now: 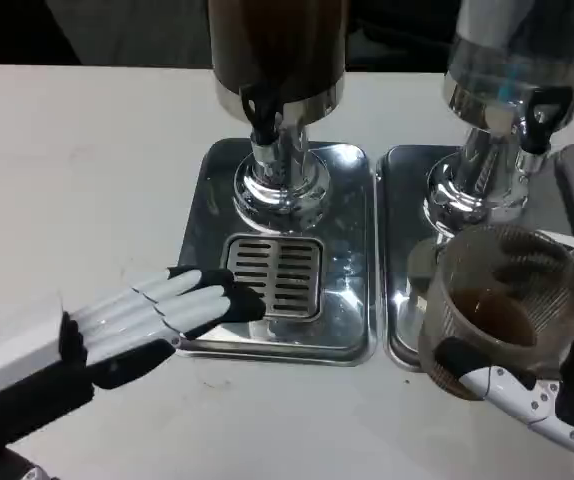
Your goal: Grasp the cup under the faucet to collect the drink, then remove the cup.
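Note:
A clear ribbed cup (pixel 505 310) with brown drink in its bottom is held above the right drip tray (pixel 399 250), gripped by my right hand (pixel 527 385) at the lower right. The dark drink dispenser (pixel 279 60) stands on the left drip tray (pixel 352 250), its black faucet (pixel 260 112) over the slotted grate (pixel 277 272). My left hand (pixel 162 310) hovers flat with fingers stretched out, its tips above the left tray's front left edge beside the grate. It holds nothing.
A second dispenser (pixel 512 70) with a clear tank and chrome base stands on the right tray behind the cup. White table (pixel 77 180) stretches to the left and along the front edge.

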You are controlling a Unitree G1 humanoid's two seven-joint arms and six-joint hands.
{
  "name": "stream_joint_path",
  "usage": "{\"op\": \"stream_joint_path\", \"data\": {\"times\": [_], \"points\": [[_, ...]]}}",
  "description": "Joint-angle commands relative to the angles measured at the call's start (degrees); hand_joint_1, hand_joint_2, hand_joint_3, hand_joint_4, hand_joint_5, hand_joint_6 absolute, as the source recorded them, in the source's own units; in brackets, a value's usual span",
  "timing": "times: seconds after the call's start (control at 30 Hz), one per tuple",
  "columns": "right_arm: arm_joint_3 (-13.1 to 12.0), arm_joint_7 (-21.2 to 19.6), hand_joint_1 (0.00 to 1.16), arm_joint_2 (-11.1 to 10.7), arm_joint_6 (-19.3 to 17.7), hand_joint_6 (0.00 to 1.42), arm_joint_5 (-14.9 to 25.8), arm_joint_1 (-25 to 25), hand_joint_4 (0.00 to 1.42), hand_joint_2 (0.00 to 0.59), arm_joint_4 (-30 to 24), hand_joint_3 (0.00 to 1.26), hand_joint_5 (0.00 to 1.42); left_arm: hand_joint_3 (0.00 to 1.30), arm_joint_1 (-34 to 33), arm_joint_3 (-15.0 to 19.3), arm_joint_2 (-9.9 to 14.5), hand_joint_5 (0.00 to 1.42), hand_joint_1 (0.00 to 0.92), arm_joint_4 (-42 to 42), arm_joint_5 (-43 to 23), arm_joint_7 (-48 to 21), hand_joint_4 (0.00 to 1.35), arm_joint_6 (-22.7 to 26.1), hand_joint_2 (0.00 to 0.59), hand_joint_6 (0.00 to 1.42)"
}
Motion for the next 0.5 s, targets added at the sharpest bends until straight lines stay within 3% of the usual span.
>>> {"op": "stream_joint_path", "data": {"times": [0.03,0.5], "points": [[-0.37,0.16,1.06,0.39,-0.98,1.40,1.37,-0.54,1.01,0.135,-1.56,0.97,1.14,0.05,0.59,0.98,0.75,0.00,0.000,-0.77,-0.86,-0.37,0.00,0.20,0.123,0.00],[-0.38,-0.06,1.06,0.51,-1.57,1.40,1.70,-0.62,1.02,0.141,-1.15,0.97,1.14,0.05,0.73,1.33,0.59,0.00,0.000,-0.91,-0.61,-0.48,0.00,0.47,0.122,0.00]]}}
